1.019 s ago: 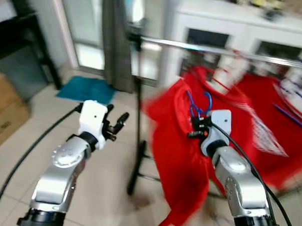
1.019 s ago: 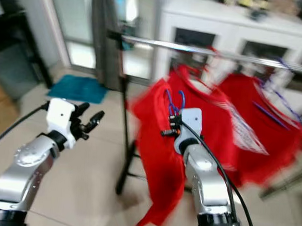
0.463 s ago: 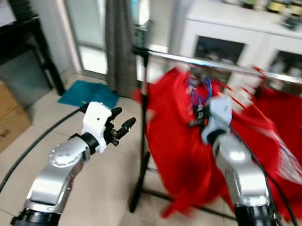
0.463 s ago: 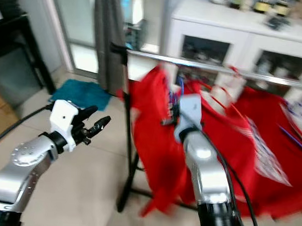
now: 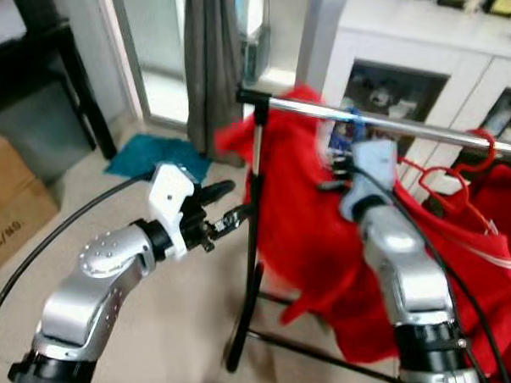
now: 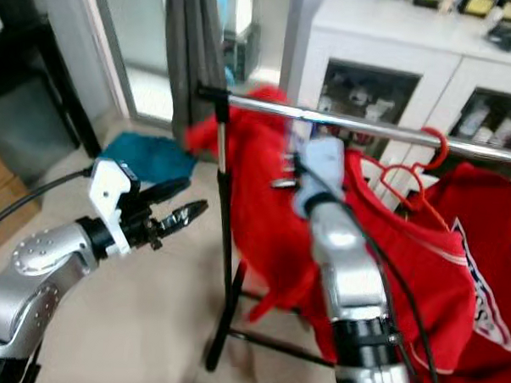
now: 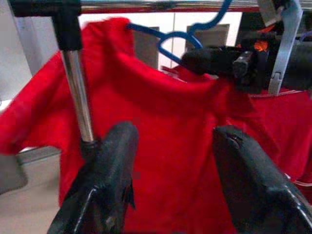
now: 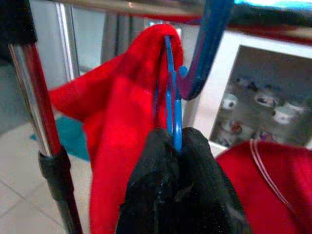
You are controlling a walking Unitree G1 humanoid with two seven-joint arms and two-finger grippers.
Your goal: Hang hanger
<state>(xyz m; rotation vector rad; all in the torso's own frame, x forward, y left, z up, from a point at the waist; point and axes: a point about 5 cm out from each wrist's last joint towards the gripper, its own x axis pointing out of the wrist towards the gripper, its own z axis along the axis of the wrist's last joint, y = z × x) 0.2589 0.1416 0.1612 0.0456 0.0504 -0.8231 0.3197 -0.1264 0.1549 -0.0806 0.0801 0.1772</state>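
1. The robot is at the hooking step. The right gripper (image 8: pixel 175 146) has its two black fingers pinched together on the neck of the thin blue wire hanger (image 8: pixel 170 92), and a loose red shirt (image 5: pixel 301 219) is draped over that hanger.

2. The hanger sits right up at the shiny chrome rail of the clothes rack (image 5: pixel 428 129), near the end where the black-capped upright pole (image 5: pixel 256 183) joins it. In the right wrist view the blue hook (image 8: pixel 204 53) rises to the rail and looks like it's curling over it, but the very top is cut off, so whether it's actually seated can't be told.

3. The left gripper (image 5: pixel 223 209) hovers out in front with fingers apart, holding nothing, just beside the upright pole and pointing at the shirt.

4. Further along the rail, a red wire hanger (image 5: pixel 460 171) with another red garment is already hanging.

5. Next move, probably: lower the hook onto the rail until the weight is carried, then let go. Releasing too early would likely drop the shirt, so the hook needs to be fully over first.
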